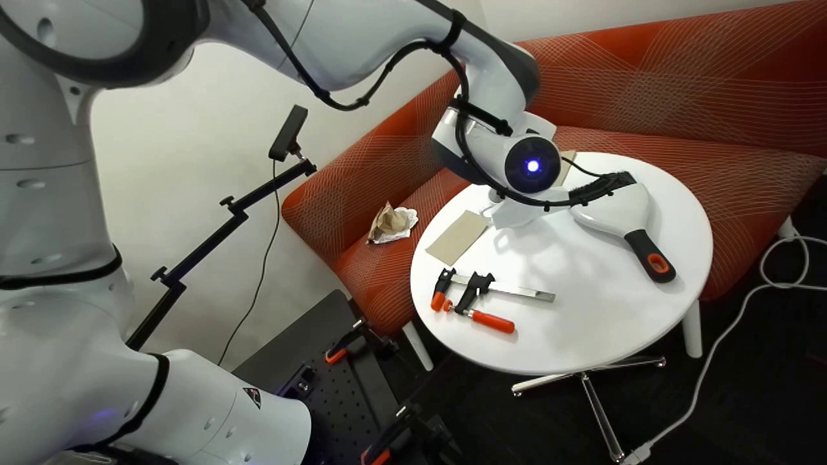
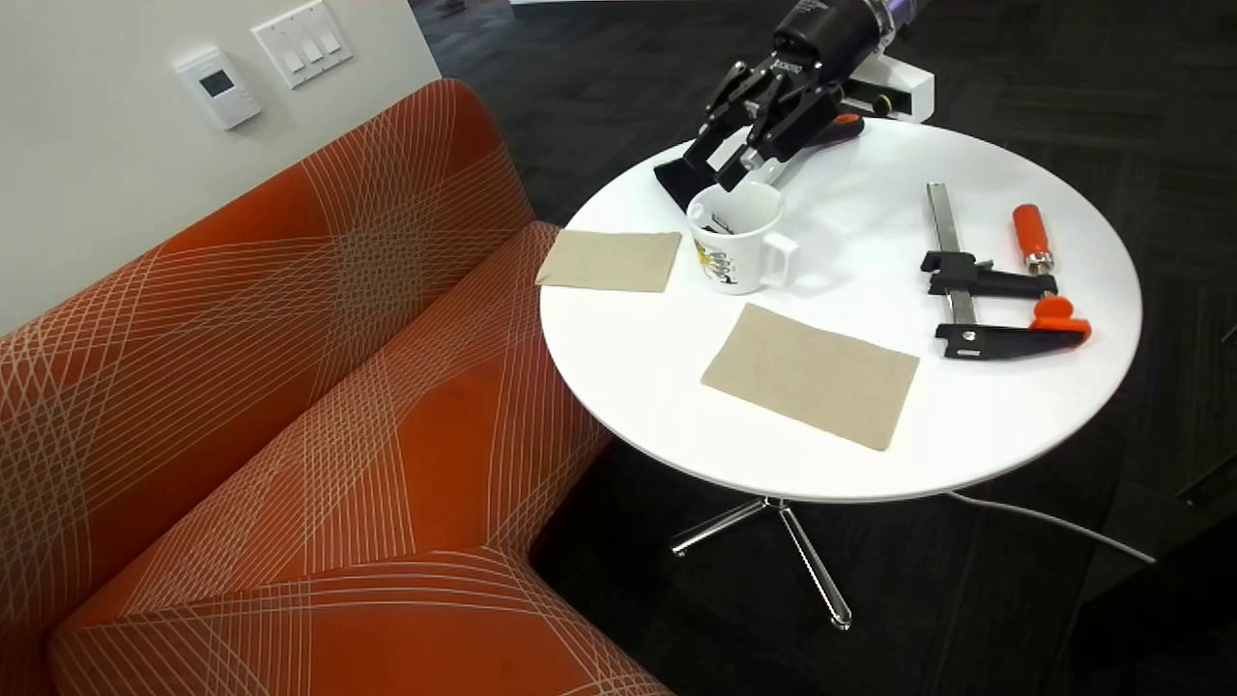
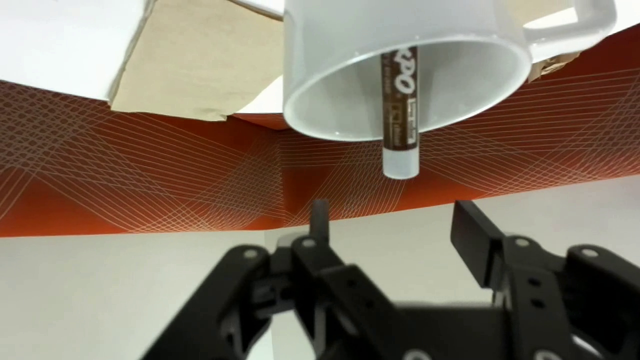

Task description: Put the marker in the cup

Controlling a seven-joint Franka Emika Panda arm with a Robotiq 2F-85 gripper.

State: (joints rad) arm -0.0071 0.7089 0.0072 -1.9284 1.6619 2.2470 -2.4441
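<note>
Gripper [image 3: 392,227] nearest the camera, at the bottom of the wrist view: jaws standing well apart, nothing held between them. I count one marker [image 3: 400,110]. It sits inside the one cup [image 2: 739,261], its white end showing past the rim in the wrist view. Cup white, single handle, upright on the table [image 1: 601,316]; the gripper is near it and, seen from the wrist, clear of the marker.

Also on the table, by count: two flat tan sheets [image 2: 810,377], both near the cup, one reaching the table's edge; one bar clamp [image 2: 995,282], orange handle, lying flat; one brush [image 1: 617,210], white head, black-and-orange handle.

Writing: I read "xpo" on the marker's dark brown label, the rest of the barrel hidden by the cup wall; smaller print I cannot make out. Black and yellow print on the cup's side, not legible to me.

Surface: table round, white. Room: orange sofa [image 2: 387,406] with pale line pattern, one crumpled piece of brown paper [image 1: 389,223] on the seat. Pale wall [image 2: 87,87] carries one thermostat [image 2: 218,87] and one plate with three switches [image 2: 302,43]. Floor [image 2: 1111,106] dark.
</note>
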